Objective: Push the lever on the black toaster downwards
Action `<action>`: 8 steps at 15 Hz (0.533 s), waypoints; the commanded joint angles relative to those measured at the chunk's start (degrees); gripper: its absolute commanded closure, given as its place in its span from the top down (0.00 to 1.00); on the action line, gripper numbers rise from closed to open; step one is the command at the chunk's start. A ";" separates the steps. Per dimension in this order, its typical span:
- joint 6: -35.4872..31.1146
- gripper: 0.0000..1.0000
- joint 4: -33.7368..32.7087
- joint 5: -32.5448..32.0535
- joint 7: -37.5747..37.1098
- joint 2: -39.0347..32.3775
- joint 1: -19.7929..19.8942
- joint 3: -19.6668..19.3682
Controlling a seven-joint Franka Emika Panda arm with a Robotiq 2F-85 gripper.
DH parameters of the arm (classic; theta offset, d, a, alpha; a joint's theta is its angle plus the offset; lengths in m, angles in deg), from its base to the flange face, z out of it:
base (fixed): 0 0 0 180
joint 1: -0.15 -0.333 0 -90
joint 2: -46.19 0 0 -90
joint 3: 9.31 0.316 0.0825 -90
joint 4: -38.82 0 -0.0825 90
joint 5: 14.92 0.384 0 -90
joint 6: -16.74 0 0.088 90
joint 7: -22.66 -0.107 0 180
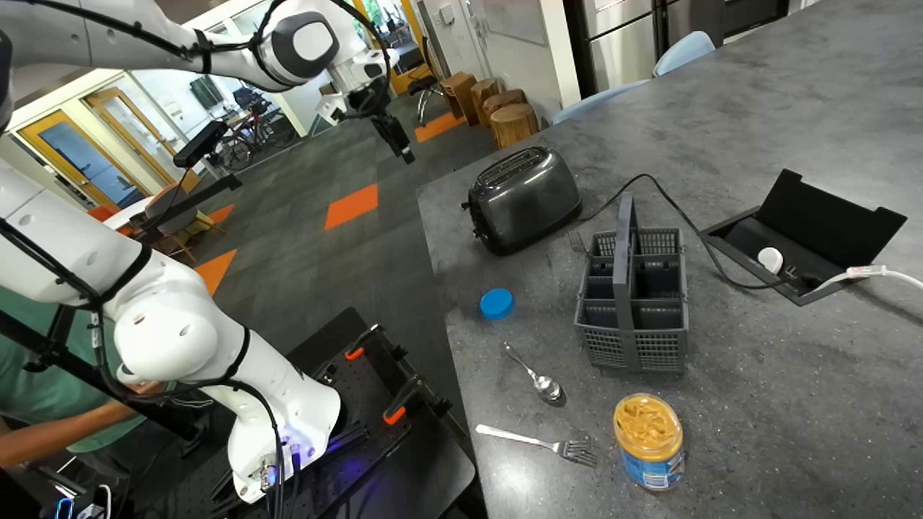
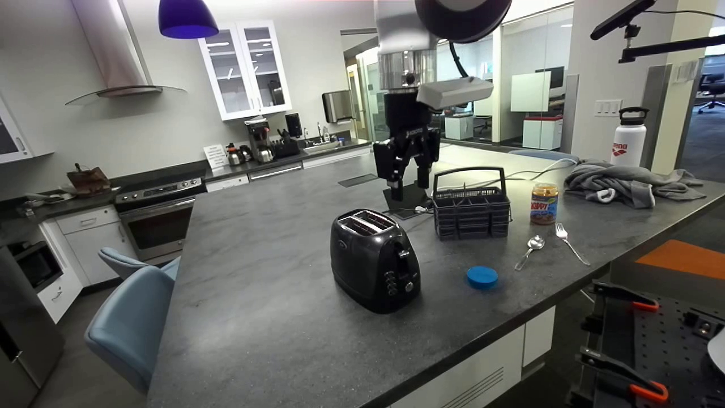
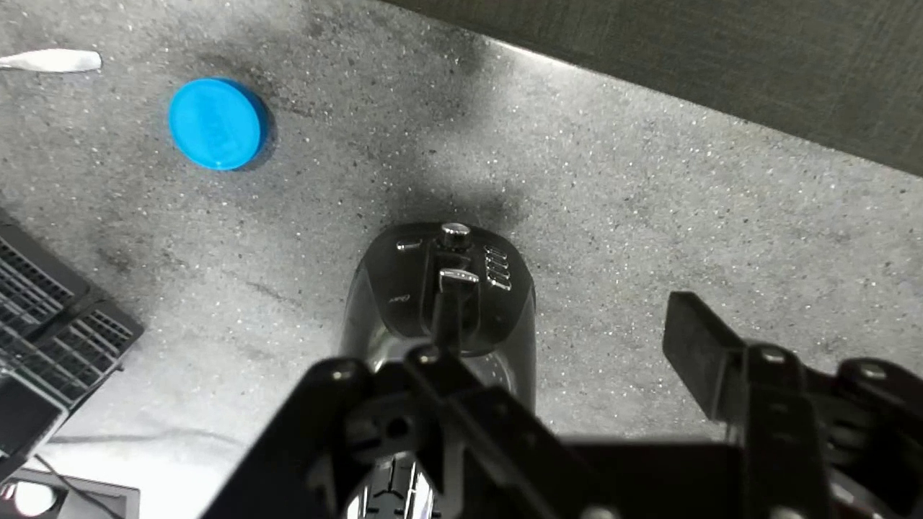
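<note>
Sitting on the grey counter (image 1: 779,411) in an exterior view: one black toaster (image 1: 525,198), one blue lid (image 1: 497,303), one spoon (image 1: 546,387), one fork (image 1: 537,441) and one jar (image 1: 652,465), open, with peanut butter (image 1: 645,424) in it. There's one grey caddy (image 1: 656,348) too, split into several compartments, with a second set of fork tines (image 1: 577,241) poking out by its toaster-side corner (can't tell if that one's in the caddy or behind it). One black box (image 1: 743,234) set into the counter has its flap (image 1: 833,216) up and one round white thing (image 1: 770,259) inside.

Also in an exterior view, the toaster sits near the counter edge, two slots (image 2: 365,221) on top, one lever (image 2: 402,255) and one dial (image 2: 409,287) on its end. The gripper (image 2: 410,185) hangs higher up, apart from the toaster, its two fingers (image 2: 395,188) spread with a gap between. Plus two blue chairs (image 2: 127,326), one white bottle (image 2: 627,144) and one bunched-up grey cloth (image 2: 628,184).

Wrist view's got the lid, the end of one metal handle (image 3: 54,60) and a chunk of the caddy. One finger overlaps the toaster, roughly in line with the lever; the other is off to the side over the counter.
</note>
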 commanded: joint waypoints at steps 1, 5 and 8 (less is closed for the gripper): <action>-4.83 0.43 -1.07 -1.34 -0.94 -4.27 0.02 -1.67; -10.39 0.12 -0.23 -1.89 -2.39 -7.64 -0.07 -3.47; -13.02 0.00 0.85 -3.71 -4.14 -9.15 -0.26 -4.55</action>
